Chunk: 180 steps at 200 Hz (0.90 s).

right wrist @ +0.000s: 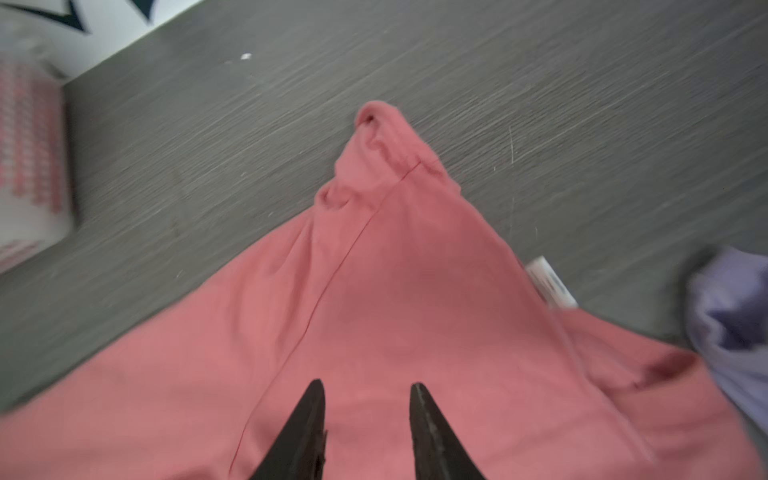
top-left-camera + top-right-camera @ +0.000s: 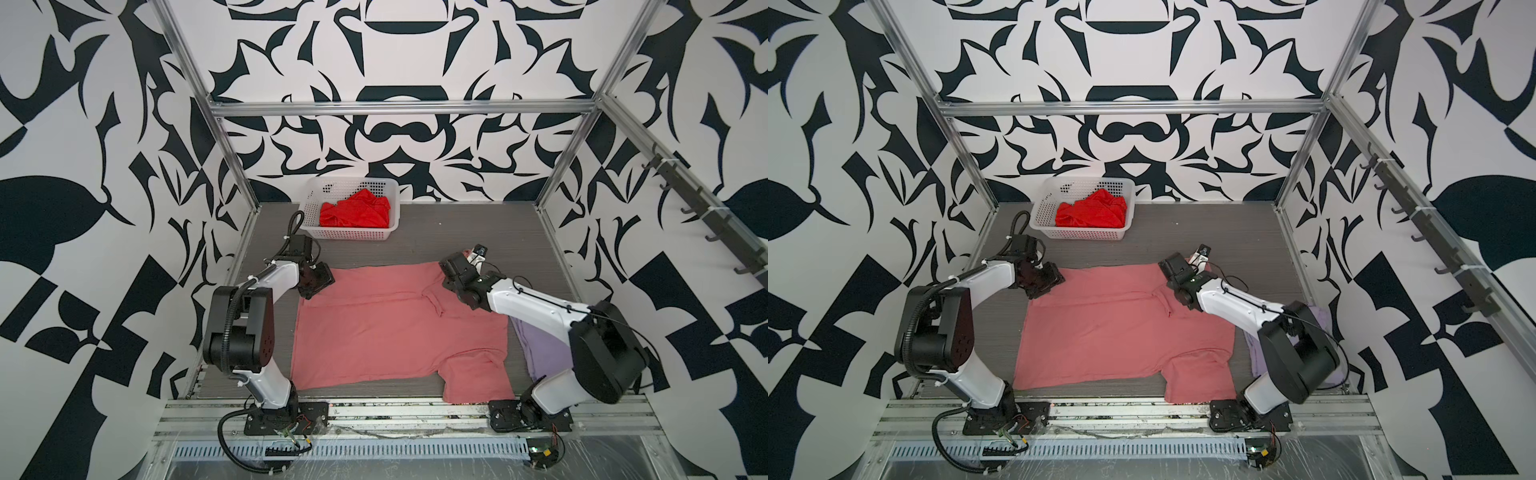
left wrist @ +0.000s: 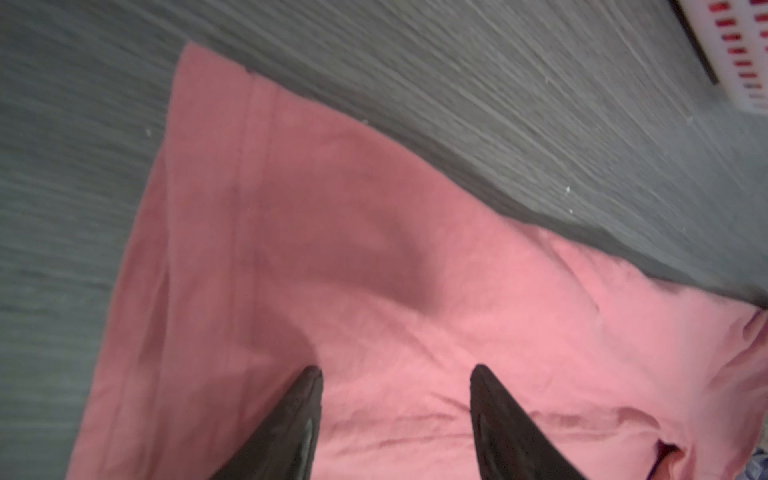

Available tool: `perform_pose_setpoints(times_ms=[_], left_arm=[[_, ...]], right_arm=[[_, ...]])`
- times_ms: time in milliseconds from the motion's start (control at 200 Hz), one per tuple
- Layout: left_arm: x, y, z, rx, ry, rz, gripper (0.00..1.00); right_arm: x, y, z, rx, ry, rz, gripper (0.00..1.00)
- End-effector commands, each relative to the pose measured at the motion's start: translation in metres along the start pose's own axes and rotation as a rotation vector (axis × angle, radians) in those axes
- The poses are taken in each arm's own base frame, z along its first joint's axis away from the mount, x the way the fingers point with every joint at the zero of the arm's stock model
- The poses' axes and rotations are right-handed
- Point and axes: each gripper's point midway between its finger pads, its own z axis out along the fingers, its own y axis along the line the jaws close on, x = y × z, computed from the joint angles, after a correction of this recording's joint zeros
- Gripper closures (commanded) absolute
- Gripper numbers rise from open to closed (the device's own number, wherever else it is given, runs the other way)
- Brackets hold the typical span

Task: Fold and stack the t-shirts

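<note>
Under the left claw (image 3: 397, 370), from its wrist camera: a hemmed corner of the salmon-pink shirt (image 3: 374, 249), flat on the grey table (image 3: 498, 104). Fingers (image 3: 299, 424) spread wide, gripping nothing (cloth beneath them, none between). No reading that gap in both top views: only the dark back of the left claw (image 2: 318, 282), perched at the shirt's far left corner.

Beyond that claw, toward the back wall: the white basket (image 2: 349, 235), with the red shirt (image 2: 355, 212) crumpled inside. Plain in both top views; from the left wrist, just a blurred slice of lattice with red behind it.

Between the two claws: the salmon-pink shirt spread broad across the table, one short sleeve reaching down to the near edge (whole outline visible only in the top views).

Next, the right claw (image 1: 366, 384): released as well, fingers (image 1: 432, 436) parted above pink cloth, nothing pinched. Ahead of it, from the right wrist: a bunched peak of the shirt, and a small white neck label (image 1: 550, 282) poking out at the cloth's edge (too small to find from above). In a top view, only the back of the right claw (image 2: 451, 268), over the shirt's far right corner.

Behind the right claw, mostly hidden beneath its arm in both top views: the lavender shirt (image 2: 540, 349), just beside the pink one. Blurred at the frame's edge in the right wrist view, next to the pink cloth.
</note>
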Motion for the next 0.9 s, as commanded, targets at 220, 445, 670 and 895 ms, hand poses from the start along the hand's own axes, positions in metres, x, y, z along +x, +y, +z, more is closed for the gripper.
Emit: perform_pose_setpoints(times_ms=[220,445,670,895], left_arm=[[-0.006,0.042,0.032,-0.09,0.021,-0.216,0.4],[-0.034,0.054,0.048,-0.09,-0.02,-0.338,0.39],[-0.079,0.05,0.06,-0.013,-0.05,-0.454,0.4],[-0.119,0.047,0.071,0.014,-0.086,-0.47,0.4]], right_arm=[[0.027,0.018,0.06,-0.038,0.141,0.014,0.63],[0.029,0.007,0.103,-0.002,0.211,0.091,0.65],[-0.007,0.04,0.142,-0.064,0.237,0.127,0.66],[-0.03,0.07,0.159,-0.087,0.257,0.121,0.67]])
